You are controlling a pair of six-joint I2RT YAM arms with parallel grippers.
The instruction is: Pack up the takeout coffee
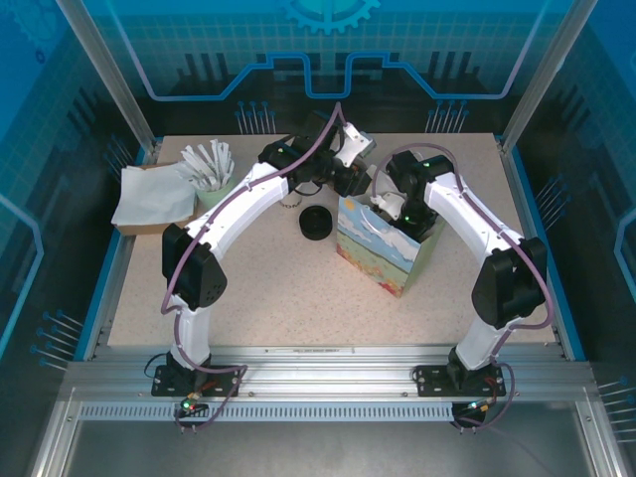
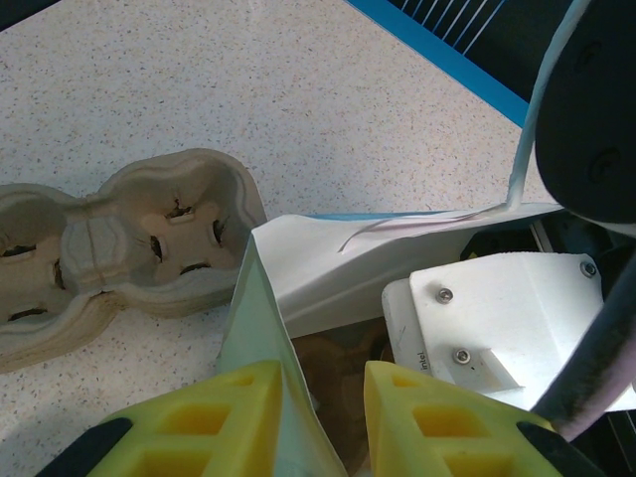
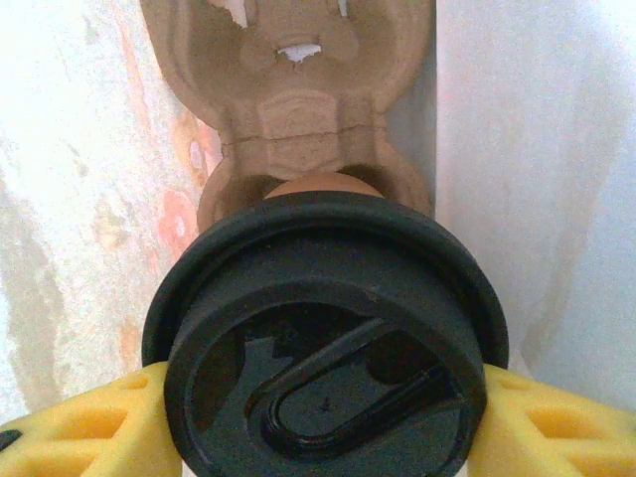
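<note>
My right gripper (image 3: 323, 397) is shut on the takeout coffee (image 3: 328, 338), its yellow fingers pressing both sides under the round black lid. A sliver of brown cup shows past the lid. The cup hangs inside the printed paper bag (image 1: 378, 258), over a pulp carrier (image 3: 288, 79) lying on the bag's bottom. My left gripper (image 2: 323, 373) straddles the bag's rim (image 2: 253, 298). The paper lies against its left finger, and a gap shows to the right finger. In the top view both grippers meet at the bag's mouth, left gripper (image 1: 348, 191), right gripper (image 1: 402, 214).
A second black lid lies on the table left of the bag. An empty pulp carrier (image 2: 129, 238) lies just behind it. At the back left are a stack of white napkins (image 1: 149, 199) and a cup of white sticks (image 1: 209, 169).
</note>
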